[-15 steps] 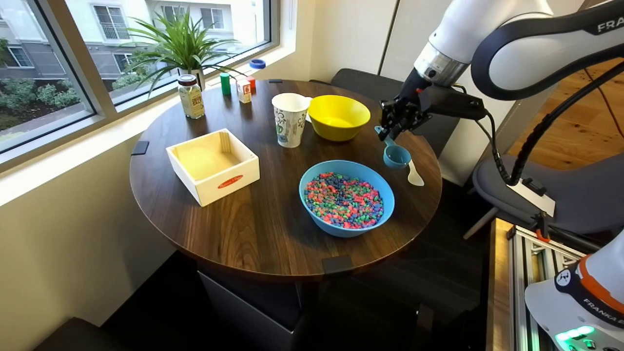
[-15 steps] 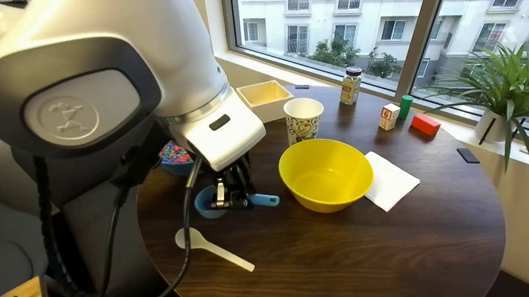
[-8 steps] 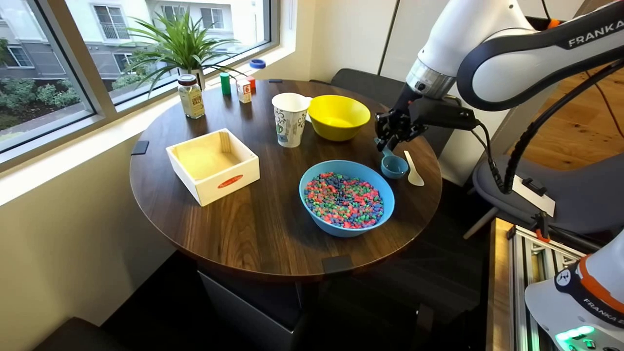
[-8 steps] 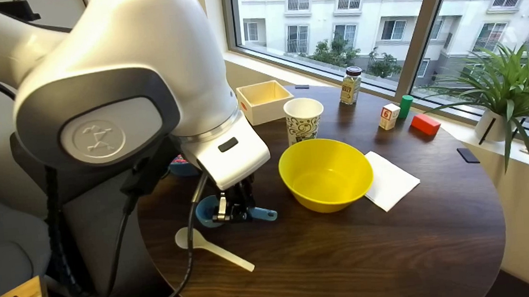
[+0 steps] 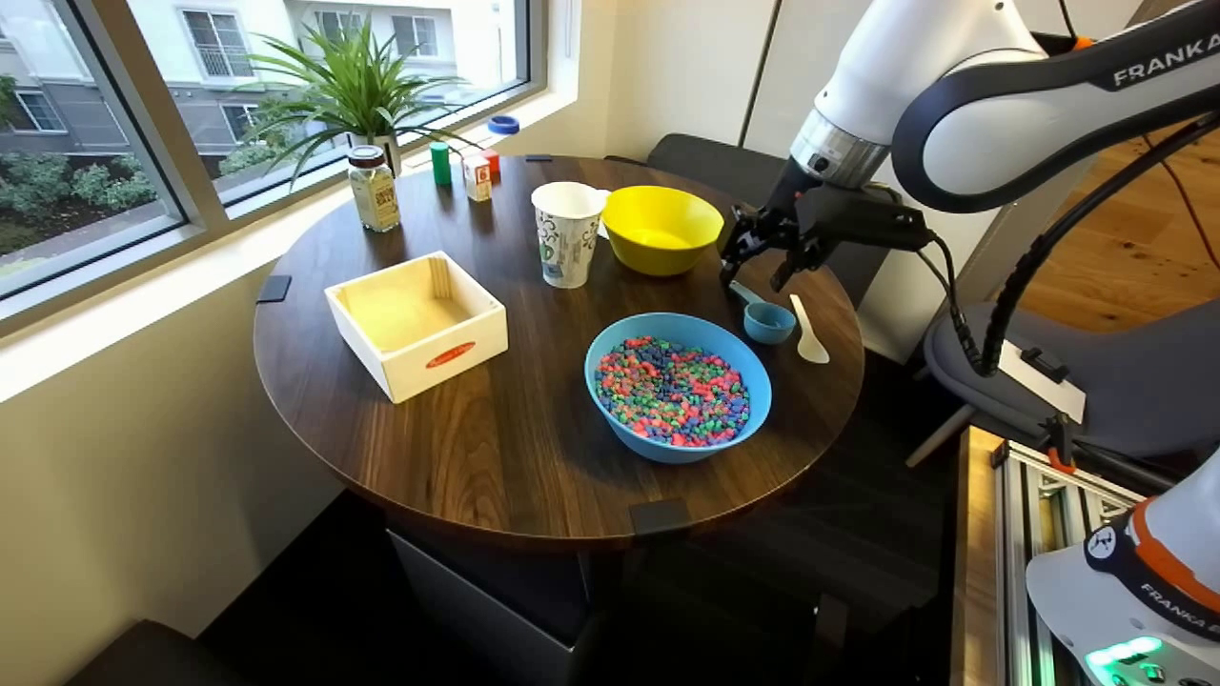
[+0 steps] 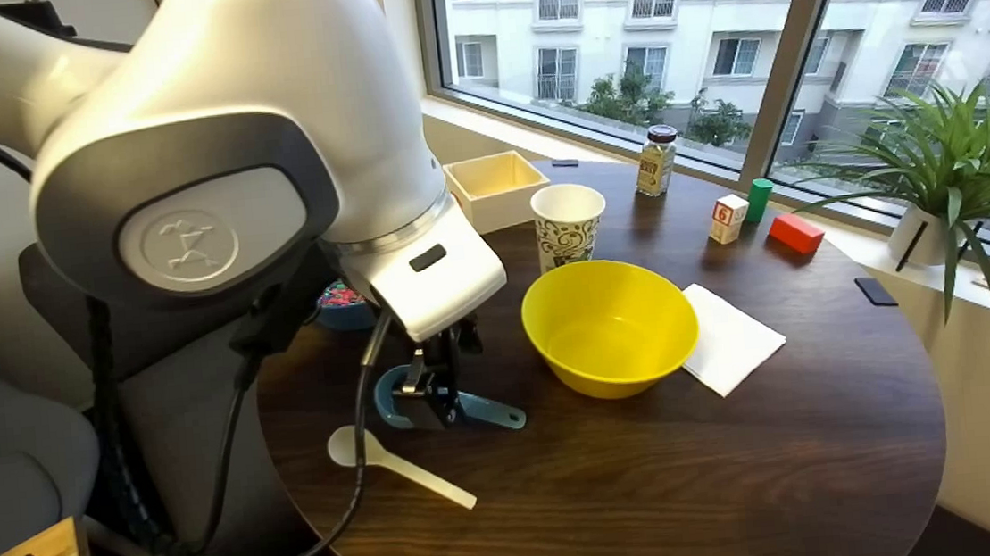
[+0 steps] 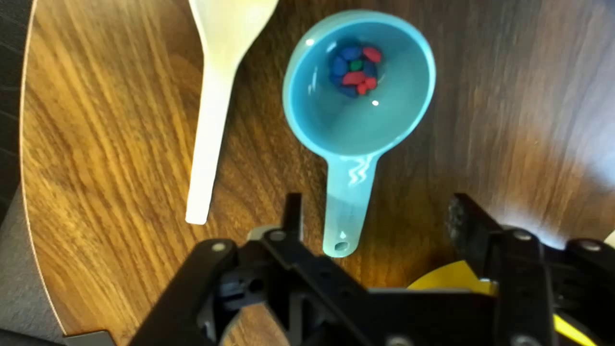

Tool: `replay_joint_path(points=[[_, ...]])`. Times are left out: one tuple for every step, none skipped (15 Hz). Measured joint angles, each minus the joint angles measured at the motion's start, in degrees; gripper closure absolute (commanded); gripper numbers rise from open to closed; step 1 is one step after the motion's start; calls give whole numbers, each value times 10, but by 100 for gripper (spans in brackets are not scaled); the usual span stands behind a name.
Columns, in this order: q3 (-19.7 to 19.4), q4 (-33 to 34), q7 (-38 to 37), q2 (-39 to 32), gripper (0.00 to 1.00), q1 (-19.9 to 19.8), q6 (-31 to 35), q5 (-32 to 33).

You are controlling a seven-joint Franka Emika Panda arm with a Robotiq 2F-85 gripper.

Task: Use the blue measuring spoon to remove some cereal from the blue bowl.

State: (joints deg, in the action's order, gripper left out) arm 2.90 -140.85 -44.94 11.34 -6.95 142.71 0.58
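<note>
Blue measuring spoon point(image 7: 354, 144) lying on the table point(image 5: 477, 457), between your spread fingers point(image 7: 475, 223)

The fingers of your gripper point(image 7: 377, 214) stand wide apart, with a gap on each side of the spoon's handle, which lies closer to one finger. The round scoop faces up beyond the fingertips; at its bottom sit a few pieces of cereal point(image 7: 354, 72), red, blue and green. Outside the finger closer to the handle, just beside the spoon, lies a white utensil point(image 7: 211, 120). Near the opposite finger stands a yellow bowl point(image 6: 612, 339). Apart from your fingers but near the spoon, in an exterior view, the blue bowl point(image 5: 722, 340) holds a broad bed of multicoloured cereal. Well apart from the fingers stand a patterned paper cup point(image 5: 567, 238) and a wooden box point(image 5: 419, 370). You cannot tell whether the fingertips touch the table.
</note>
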Motion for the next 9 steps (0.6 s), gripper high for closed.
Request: replay_joint_path(points=[[1, 0, 0, 2, 0, 1, 0, 1], [1, 1, 0, 6, 0, 3, 0, 2], [3, 1, 0, 10, 0, 3, -1, 5], [5, 1, 0, 15, 0, 4, -4, 6], [8, 3, 0, 22, 0, 4, -9, 8], [10, 5, 0, 29, 0, 5, -19, 11], [13, 9, 0, 38, 0, 5, -35, 16], [16, 14, 0, 47, 0, 5, -52, 20], [19, 19, 0, 56, 0, 5, -71, 25]])
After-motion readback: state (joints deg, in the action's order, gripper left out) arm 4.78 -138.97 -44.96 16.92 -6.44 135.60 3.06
